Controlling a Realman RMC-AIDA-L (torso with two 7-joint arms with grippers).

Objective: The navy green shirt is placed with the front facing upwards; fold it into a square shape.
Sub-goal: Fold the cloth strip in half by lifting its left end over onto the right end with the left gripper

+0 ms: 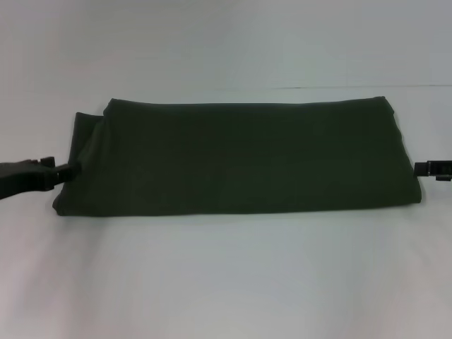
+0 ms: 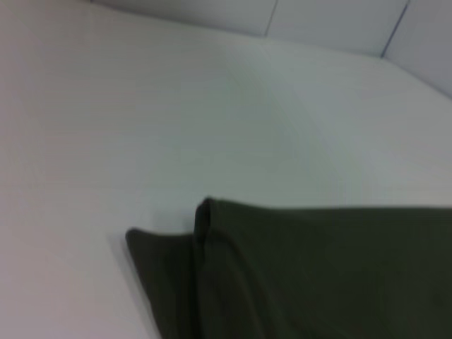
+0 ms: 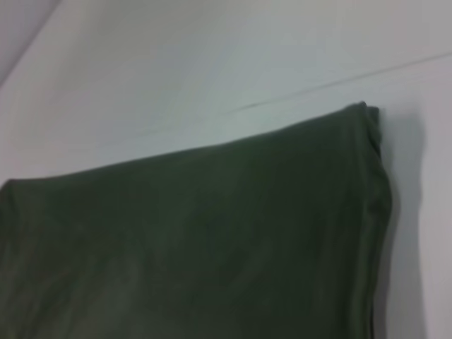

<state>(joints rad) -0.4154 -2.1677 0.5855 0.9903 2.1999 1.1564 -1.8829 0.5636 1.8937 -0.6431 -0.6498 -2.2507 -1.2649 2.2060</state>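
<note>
Two hands sit at the opposite ends of the shirt, which lies folded into a long, wide band across the middle of the white surface. In the head view the shirt shows only plain dark green cloth, with no lettering or label in sight; its far edge runs straight and its near edge is a smooth fold. At its left end the layers do not line up: a lower layer sticks out past the upper one, making a stepped corner with a soft crease. The left hand comes in from the left edge of the view, low over the surface, and its tip is over that left end about halfway along it; it is partly open above the edge of the cloth, though the tip is small and dark against the fabric. The right hand shows only as a small black part just beside the shirt's right end, touching or nearly touching the edge, and it is partly open, though I cannot tell whether it is holding anything. The left wrist view shows the stepped left corner lying on the surface, and the right wrist view shows the neat stacked right edge.
</note>
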